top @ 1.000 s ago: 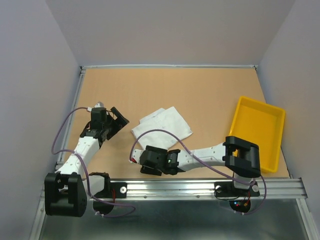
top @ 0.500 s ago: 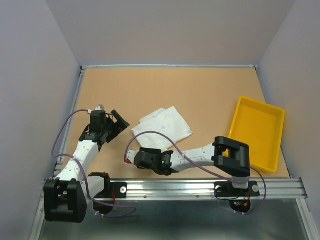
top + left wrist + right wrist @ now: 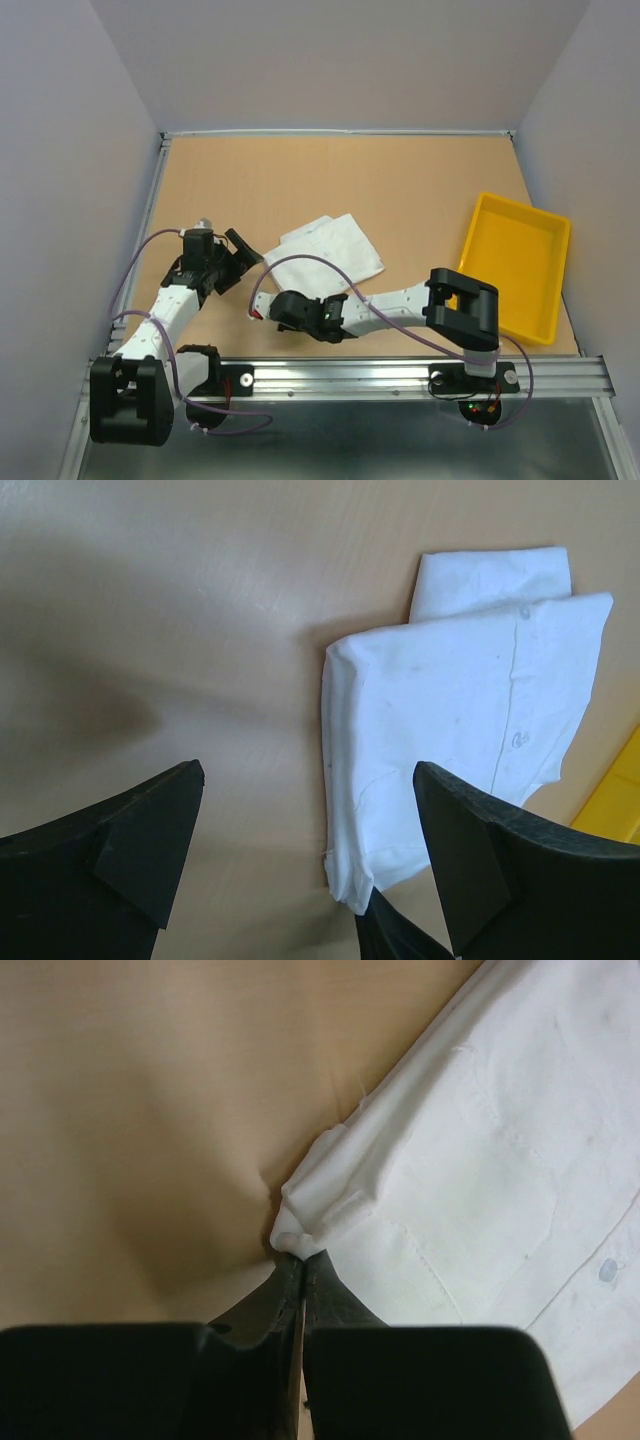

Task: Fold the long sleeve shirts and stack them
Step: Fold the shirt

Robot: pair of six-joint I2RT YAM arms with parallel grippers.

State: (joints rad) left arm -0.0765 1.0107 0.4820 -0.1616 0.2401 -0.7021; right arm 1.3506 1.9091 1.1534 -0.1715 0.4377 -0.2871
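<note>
Yellow tray (image 3: 514, 262) at table (image 3: 400, 185) right edge.

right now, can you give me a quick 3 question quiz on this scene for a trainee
1. True or false: the right pincer stands wide open above the white shirt.
2. Where is the yellow tray? A: to the right of the shirt, apart from it. B: on top of the shirt. C: tipped on its side.
3. Fill the gap: the left pincer is ____ and holds nothing.
Key: 1 false, it is shut on a corner of the shirt. 2 A. 3 open.
</note>
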